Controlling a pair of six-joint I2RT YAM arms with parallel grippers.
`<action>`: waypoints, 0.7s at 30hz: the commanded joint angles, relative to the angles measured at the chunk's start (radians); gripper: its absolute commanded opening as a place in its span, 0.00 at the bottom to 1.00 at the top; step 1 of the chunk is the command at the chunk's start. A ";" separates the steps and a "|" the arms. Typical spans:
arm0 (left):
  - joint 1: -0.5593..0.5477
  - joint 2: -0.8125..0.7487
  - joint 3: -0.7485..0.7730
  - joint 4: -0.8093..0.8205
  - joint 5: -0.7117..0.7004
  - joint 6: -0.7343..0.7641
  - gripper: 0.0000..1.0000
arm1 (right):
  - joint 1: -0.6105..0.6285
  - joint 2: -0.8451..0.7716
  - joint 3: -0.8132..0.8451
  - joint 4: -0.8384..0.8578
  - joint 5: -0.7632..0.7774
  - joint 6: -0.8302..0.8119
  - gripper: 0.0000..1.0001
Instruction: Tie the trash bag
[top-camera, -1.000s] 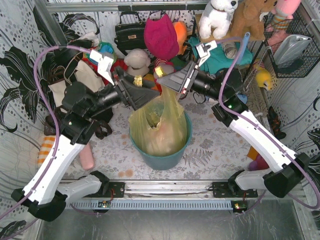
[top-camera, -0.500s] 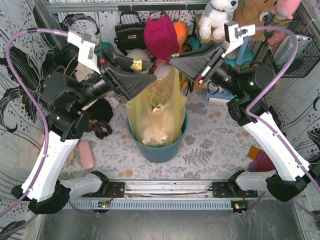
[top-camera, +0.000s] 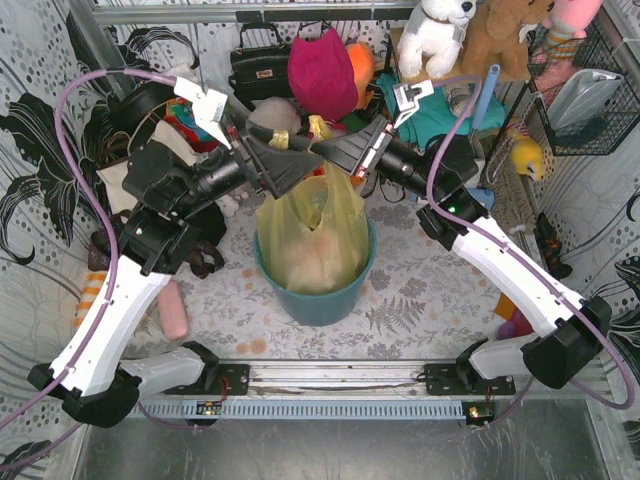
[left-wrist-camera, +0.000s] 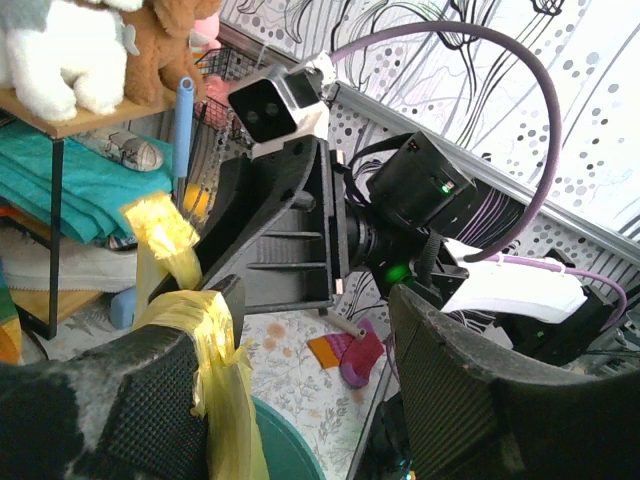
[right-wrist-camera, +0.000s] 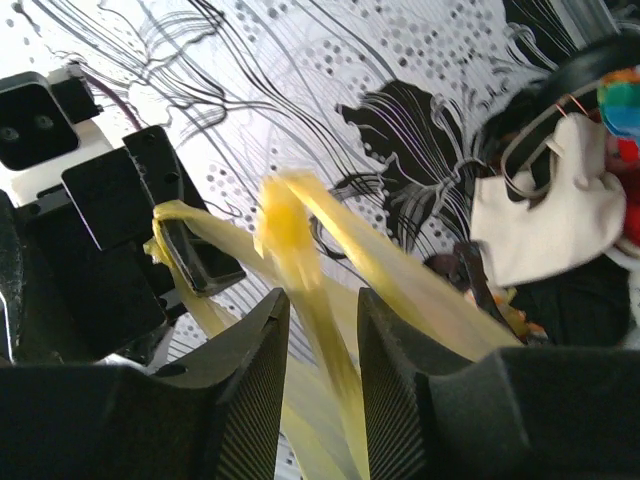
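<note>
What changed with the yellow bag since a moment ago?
The left fingers and right fingers dropped back down, nearer each other, and the stretched trash bag sagged lower into the teal bin. The right fingers still pinch a bag strip. The bin stayed put.

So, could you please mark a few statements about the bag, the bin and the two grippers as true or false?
1. The trash bag sits in the teal bin. True.
2. The right gripper is shut on a strip of the bag. True.
3. The left gripper is clamped tight. False: it stands wide open, with a yellow strip lying against one side.
4. The bag is empty. False: pale crumpled contents show through the plastic.
</note>
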 joint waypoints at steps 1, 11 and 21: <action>0.001 0.074 0.156 0.020 0.037 0.022 0.68 | 0.002 0.036 0.178 0.122 -0.044 0.018 0.33; 0.001 0.208 0.372 0.082 0.164 -0.060 0.68 | 0.001 -0.048 0.306 0.075 0.064 -0.122 0.31; 0.000 0.059 0.109 0.042 0.005 0.020 0.68 | 0.002 -0.075 0.112 0.015 0.128 -0.146 0.31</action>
